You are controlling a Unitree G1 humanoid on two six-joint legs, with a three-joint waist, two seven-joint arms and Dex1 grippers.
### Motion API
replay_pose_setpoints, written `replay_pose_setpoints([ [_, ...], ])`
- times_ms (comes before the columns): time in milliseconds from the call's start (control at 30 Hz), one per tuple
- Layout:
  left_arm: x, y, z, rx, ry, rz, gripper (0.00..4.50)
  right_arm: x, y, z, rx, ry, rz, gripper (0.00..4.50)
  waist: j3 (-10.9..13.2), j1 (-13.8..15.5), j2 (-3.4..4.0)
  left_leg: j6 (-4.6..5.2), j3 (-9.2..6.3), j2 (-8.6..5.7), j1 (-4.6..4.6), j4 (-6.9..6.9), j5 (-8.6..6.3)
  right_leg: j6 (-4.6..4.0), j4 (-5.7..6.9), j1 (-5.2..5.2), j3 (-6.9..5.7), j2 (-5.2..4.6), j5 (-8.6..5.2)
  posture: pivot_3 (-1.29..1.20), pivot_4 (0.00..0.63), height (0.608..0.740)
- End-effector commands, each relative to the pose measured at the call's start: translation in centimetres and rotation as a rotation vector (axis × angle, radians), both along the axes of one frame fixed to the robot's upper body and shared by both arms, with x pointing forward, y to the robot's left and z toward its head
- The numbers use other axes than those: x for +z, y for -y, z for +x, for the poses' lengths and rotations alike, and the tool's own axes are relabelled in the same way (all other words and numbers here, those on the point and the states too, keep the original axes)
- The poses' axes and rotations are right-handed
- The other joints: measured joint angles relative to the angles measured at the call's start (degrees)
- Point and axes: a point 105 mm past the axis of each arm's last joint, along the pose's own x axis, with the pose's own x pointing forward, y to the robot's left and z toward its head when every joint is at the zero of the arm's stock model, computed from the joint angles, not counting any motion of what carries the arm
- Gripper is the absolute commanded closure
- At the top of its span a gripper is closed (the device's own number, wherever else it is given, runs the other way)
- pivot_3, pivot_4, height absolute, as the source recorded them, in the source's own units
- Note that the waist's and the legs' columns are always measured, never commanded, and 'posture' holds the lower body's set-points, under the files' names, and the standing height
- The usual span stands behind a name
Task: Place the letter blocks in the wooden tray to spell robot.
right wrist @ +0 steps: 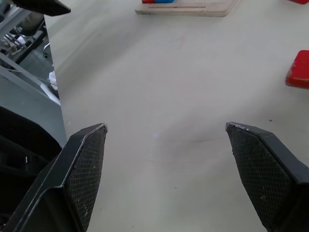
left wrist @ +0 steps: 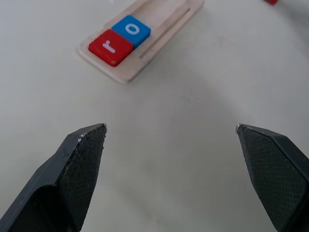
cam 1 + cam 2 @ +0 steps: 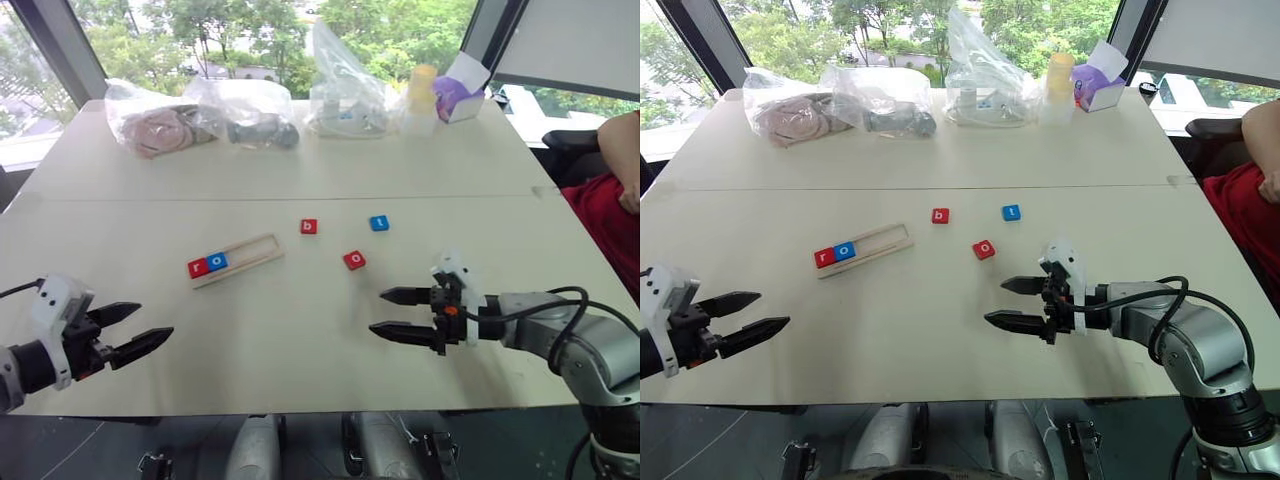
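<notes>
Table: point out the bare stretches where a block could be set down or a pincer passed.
Bare: the near table between the left pincer and right pincer, and the wooden tray's unfilled part beyond red r and blue o. Loose b, t and red o dot the middle; bags crowd the far edge.

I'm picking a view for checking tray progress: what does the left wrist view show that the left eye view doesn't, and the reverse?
Left wrist view: the white letters on the red r block and blue o block read plainly.

Left eye view: the loose b block, t block, red o block, and the open right gripper.

Both: the wooden tray and the open left gripper.
</notes>
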Motion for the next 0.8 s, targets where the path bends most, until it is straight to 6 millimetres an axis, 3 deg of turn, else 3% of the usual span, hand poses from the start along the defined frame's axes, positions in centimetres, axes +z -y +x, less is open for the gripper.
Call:
replay_pose_setpoints([
  [33, 0.3, 0.1, 0.2, 0.011, 0.029, 0.037, 0.00, 0.8, -0.2, 0.0, 0.018, 0.039, 0.009, 0.44, 0.00, 0.00, 0.00, 0.00, 0.00, 0.00, 0.00, 0.00, 0.00, 0.00, 0.00, 0.00, 0.00, 0.00, 0.00, 0.00, 0.150, 0.740],
  [267, -0.8, 0.0, -0.1, 0.026, 0.005, 0.102, 0.00, 0.9, -0.6, 0.3, 0.037, 0.051, 0.005, 0.44, 0.00, -0.07, -0.01, 0.00, 0.02, 0.00, 0.01, 0.00, 0.00, 0.02, 0.03, -0.01, 0.03, 0.04, 0.01, 0.00, 0.150, 0.740],
  [633, -0.9, -0.8, -0.1, 0.038, 0.009, 0.115, 0.00, 0.0, -1.1, 0.2, 0.063, 0.035, 0.004, 0.44, -0.01, -0.01, -0.01, 0.00, 0.03, 0.00, 0.01, 0.00, 0.00, 0.02, 0.03, -0.02, 0.02, 0.03, 0.01, 0.00, 0.150, 0.740],
  [800, 0.0, -2.2, 1.6, 0.026, 0.066, 0.202, 0.00, -0.7, -1.1, 0.9, 0.074, 0.037, -0.023, 0.44, 0.00, -0.03, -0.01, 0.00, 0.06, -0.03, 0.02, 0.02, 0.00, 0.01, 0.07, -0.03, 0.01, 0.07, 0.01, 0.00, 0.150, 0.740],
])
